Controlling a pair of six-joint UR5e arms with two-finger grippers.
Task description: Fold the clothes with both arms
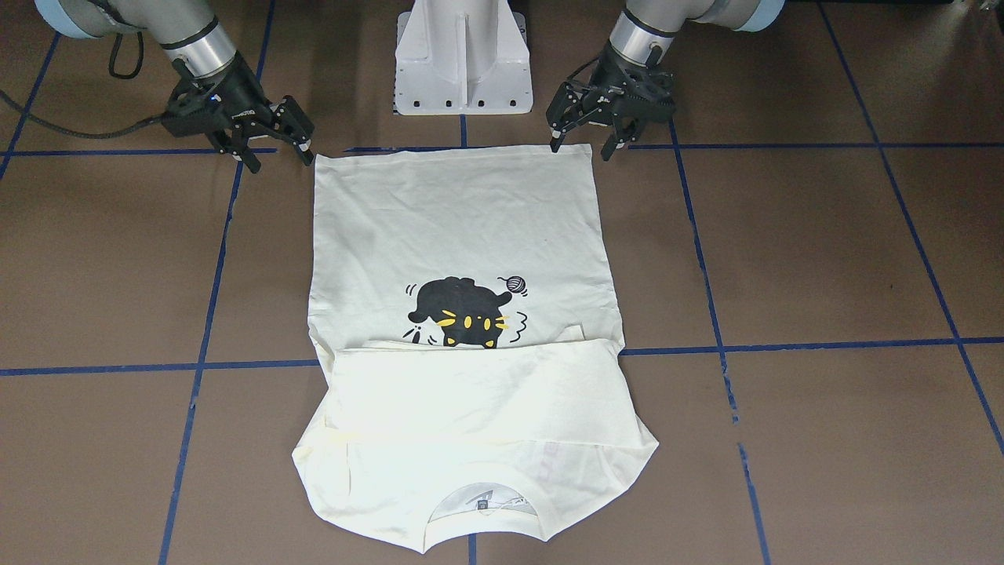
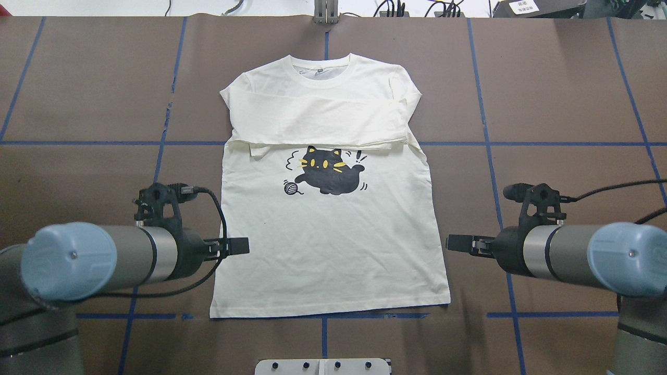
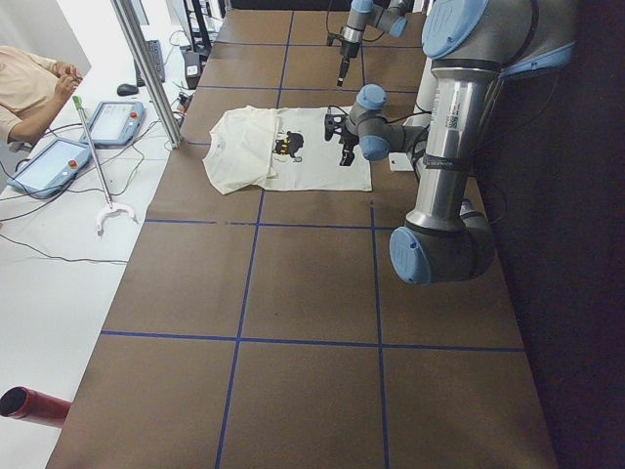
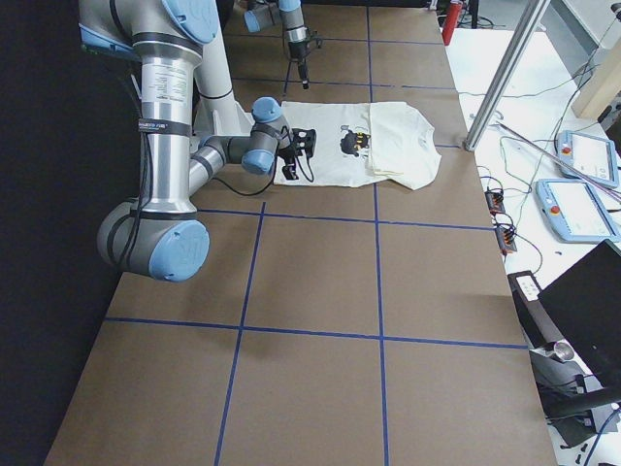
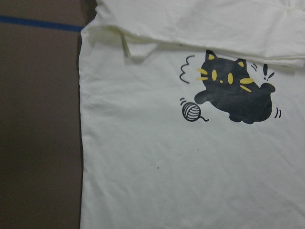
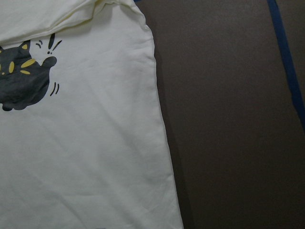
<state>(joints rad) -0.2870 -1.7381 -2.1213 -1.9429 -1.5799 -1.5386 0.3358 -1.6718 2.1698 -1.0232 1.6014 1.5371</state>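
The clothes are one cream-white shirt (image 2: 333,239) lying flat and print-up on the brown table, collar at the far side and hem toward the robot. Both sleeves are folded across the chest, just above the black cat print (image 1: 467,310). In the front-facing view my left gripper (image 1: 582,149) is open at one hem corner, one fingertip by the cloth edge. My right gripper (image 1: 280,163) is open just outside the other hem corner. Neither holds anything. The left wrist view shows the shirt's (image 5: 190,157) side edge, the right wrist view the other edge of the shirt (image 6: 86,143); no fingers show in either.
The white pedestal base (image 1: 463,55) stands behind the hem. Blue tape lines (image 2: 521,143) grid the table. Beyond the far edge are a metal post (image 3: 146,68), teach pendants (image 3: 112,122) and a seated person's arm (image 3: 29,88). A red cylinder (image 3: 29,405) lies off the table.
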